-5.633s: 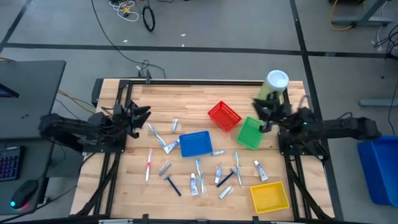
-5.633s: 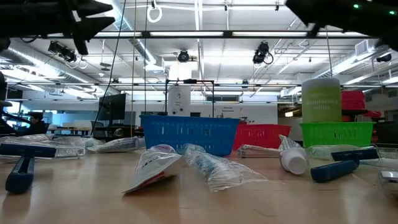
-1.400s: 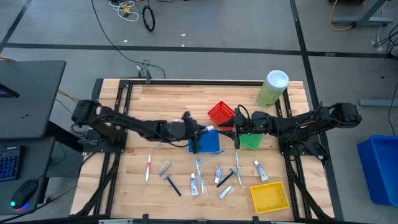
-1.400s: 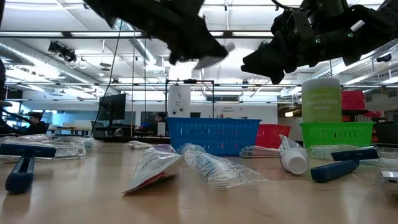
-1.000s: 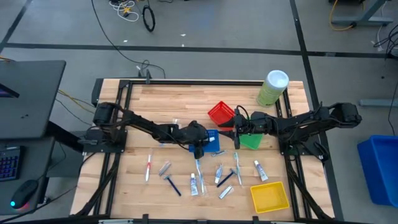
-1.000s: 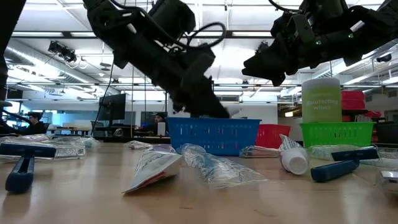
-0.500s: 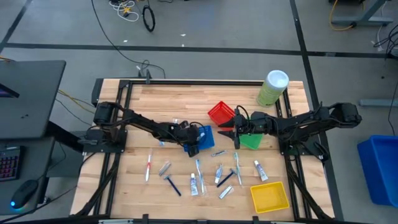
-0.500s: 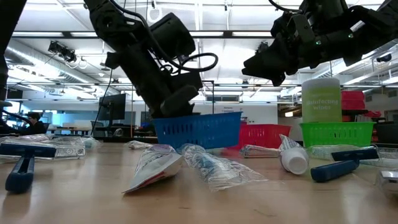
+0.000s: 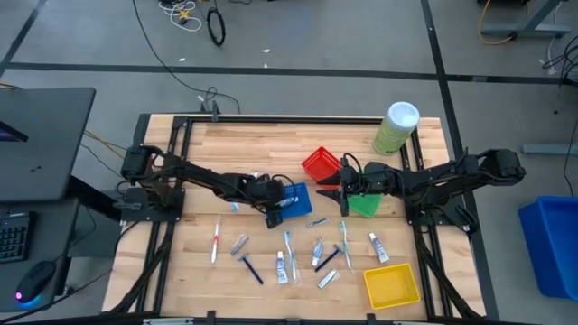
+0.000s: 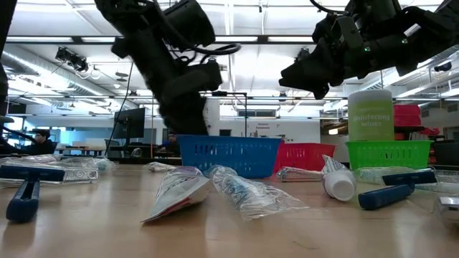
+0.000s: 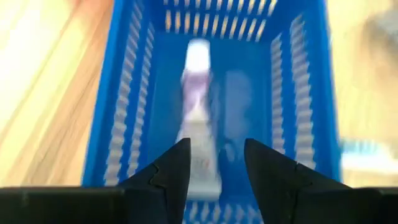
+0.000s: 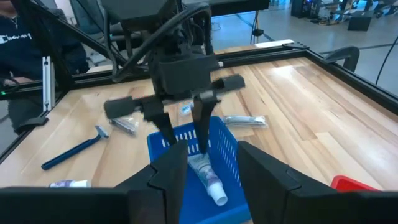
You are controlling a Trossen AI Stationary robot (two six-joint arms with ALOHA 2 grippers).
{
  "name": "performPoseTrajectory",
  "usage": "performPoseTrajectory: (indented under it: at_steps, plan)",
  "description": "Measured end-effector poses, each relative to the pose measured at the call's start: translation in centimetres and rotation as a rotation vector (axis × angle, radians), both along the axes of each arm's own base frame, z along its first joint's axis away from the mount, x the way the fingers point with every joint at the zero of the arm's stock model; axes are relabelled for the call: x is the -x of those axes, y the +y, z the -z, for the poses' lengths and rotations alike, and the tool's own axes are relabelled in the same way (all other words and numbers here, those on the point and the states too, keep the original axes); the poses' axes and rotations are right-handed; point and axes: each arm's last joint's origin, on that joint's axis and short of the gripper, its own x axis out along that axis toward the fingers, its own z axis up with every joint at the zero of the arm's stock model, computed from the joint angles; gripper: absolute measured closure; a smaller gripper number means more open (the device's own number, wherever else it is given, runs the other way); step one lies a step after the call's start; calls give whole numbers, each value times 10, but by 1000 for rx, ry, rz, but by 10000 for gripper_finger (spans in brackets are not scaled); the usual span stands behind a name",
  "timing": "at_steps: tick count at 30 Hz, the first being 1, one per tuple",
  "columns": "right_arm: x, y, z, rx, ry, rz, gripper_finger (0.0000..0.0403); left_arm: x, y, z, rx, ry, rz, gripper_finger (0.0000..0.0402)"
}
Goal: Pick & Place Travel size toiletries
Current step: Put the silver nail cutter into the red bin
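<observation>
My left gripper [image 11: 216, 158] is open and hovers over the blue mesh basket [image 11: 118, 124], fingers pointing down into it. A white tube [image 11: 198, 124] lies on the basket's floor, and the right wrist view shows the tube [image 12: 208, 177] too. The high view places the left gripper [image 9: 274, 209] at the basket's left end [image 9: 296, 200]. My right gripper [image 9: 328, 191] is open and waits in the air between the red and green baskets. More toiletries lie on the near half of the table: a red toothbrush [image 9: 216, 242], a dark razor [image 9: 250, 264], tubes [image 9: 282, 267].
A red basket [image 9: 321, 167] and a green basket [image 9: 363, 197] stand right of the blue one, and a yellow basket [image 9: 391, 283] sits at the near right corner. A pale-green cylinder with a white lid [image 9: 397, 126] stands at the far right. Black frame rails run along the table edges.
My left gripper went down over the blue basket carrying a white tube, and the tube now lies inside. The basket tipped up at one end half a second ago and stands level again. The left gripper has come down and moved in toward the table's middle.
</observation>
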Motion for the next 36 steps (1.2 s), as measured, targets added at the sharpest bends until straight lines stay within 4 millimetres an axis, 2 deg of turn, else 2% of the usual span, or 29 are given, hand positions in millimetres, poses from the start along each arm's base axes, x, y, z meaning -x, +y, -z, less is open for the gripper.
performPoseTrajectory:
  at_steps: [6, 14, 19, 25, 29, 34, 36]
  plan:
    - [0, 0, 1, 0, 8, 0, 253, 9, 1, -7, -20, 53, 13, 241]
    - [0, 0, 2, 0, 19, 0, 251, 21, 4, -40, -110, -21, -31, 244]
    - [1, 0, 2, -1, 24, 0, 256, 33, 11, -54, -150, -52, -231, 244]
    - [1, 0, 3, -33, 24, 8, 251, 47, 23, -45, -155, 54, -475, 238]
    - [1, 0, 4, -34, 43, 8, 238, 54, 31, -31, -97, 102, -592, 235]
    - [1, 0, 4, -34, 38, 7, 219, 62, 39, -10, -25, 131, -645, 235]
    - [1, 0, 4, -34, 40, 8, 212, 59, 40, -4, -8, 98, -644, 235]
